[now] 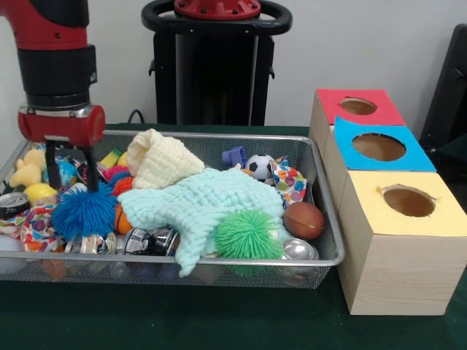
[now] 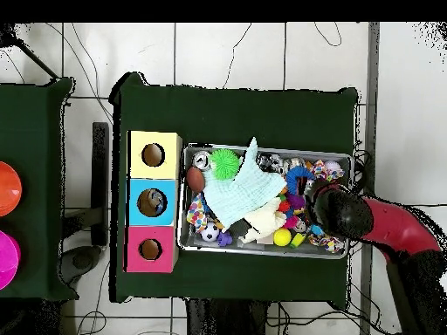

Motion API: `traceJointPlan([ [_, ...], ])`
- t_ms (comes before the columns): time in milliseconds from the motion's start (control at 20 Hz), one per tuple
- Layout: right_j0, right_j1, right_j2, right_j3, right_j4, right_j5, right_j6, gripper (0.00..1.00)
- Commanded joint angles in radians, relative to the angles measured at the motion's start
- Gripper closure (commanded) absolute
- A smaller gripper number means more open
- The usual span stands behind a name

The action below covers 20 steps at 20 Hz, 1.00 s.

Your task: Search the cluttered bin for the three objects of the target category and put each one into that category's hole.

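A wire mesh bin (image 1: 219, 260) holds a jumble of toys. At its left end my gripper (image 1: 71, 179) hangs open just above a blue spiky ball (image 1: 82, 213), its fingers (image 1: 93, 171) spread wide with nothing between them. A green spiky ball (image 1: 248, 235) lies at the front, a brown ball (image 1: 303, 219) to its right and a small soccer ball (image 1: 257, 166) at the back. A mint cloth (image 1: 208, 200) and a cream cloth (image 1: 164, 160) cover the middle. Overhead, the arm (image 2: 340, 212) hides the gripper beside the blue spiky ball (image 2: 297, 179).
Three wooden boxes with round holes stand right of the bin: red-topped (image 1: 357, 107), blue-topped (image 1: 379, 146), yellow-topped (image 1: 408, 200). Cans (image 1: 13, 204) (image 1: 299, 250), an orange ball (image 1: 122, 219), a yellow plush toy (image 1: 28, 169) and patterned fabric (image 1: 290, 182) crowd the bin.
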Motion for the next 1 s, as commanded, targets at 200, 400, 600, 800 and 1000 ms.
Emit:
traceJointPlan([
  [200,0.082,0.067,0.028,-0.114,0.059,0.018,0.075,0.00],
  [400,0.088,0.123,0.029,-0.175,0.042,0.004,0.028,0.00],
  [600,0.088,0.166,0.030,-0.226,0.017,0.024,-0.033,1.00],
  [800,0.083,0.161,0.037,-0.227,0.007,0.024,-0.049,1.00],
  [1000,0.077,0.125,0.028,-0.175,0.021,0.035,-0.025,1.00],
])
